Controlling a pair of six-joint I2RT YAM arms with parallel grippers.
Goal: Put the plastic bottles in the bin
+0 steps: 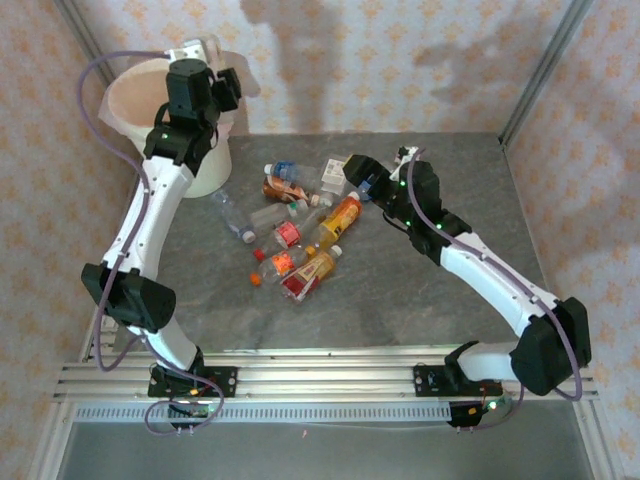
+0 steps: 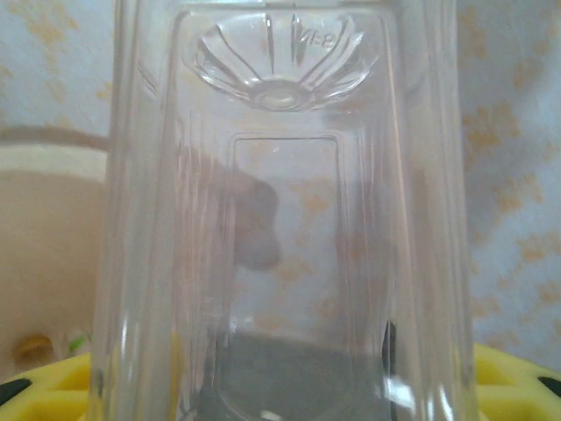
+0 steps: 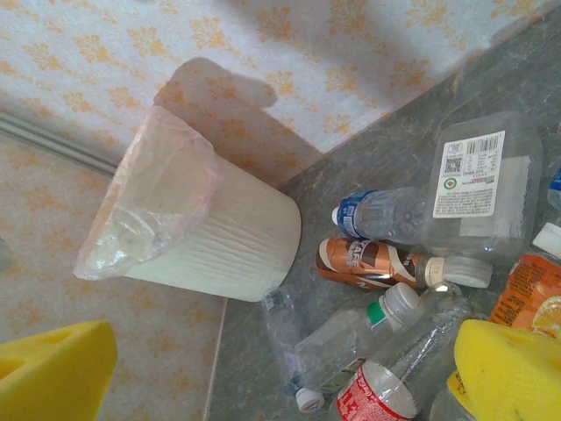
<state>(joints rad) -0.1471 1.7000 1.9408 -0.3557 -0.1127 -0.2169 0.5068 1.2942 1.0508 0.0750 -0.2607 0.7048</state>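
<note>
My left gripper [image 1: 207,68] hangs above the bin [image 1: 135,110], a white bucket with a pale pink liner, at the back left. It is shut on a clear plastic bottle [image 2: 280,175] that stands base-up between the yellow pads [image 2: 517,381]. Several plastic bottles [image 1: 300,235] with red, orange, blue and brown labels lie heaped mid-table. My right gripper [image 1: 352,172] hovers open over the heap's far right end. In the right wrist view its yellow fingers [image 3: 508,368] flank a clear bottle with a green ring [image 3: 351,338], near a brown-labelled one [image 3: 368,263] and the bin [image 3: 219,237].
Patterned walls close in the back and both sides. A metal post [image 1: 540,70] rises at the back right. The aluminium rail [image 1: 320,380] carrying the arm bases runs along the near edge. Grey tabletop [image 1: 480,170] stretches to the right of the heap.
</note>
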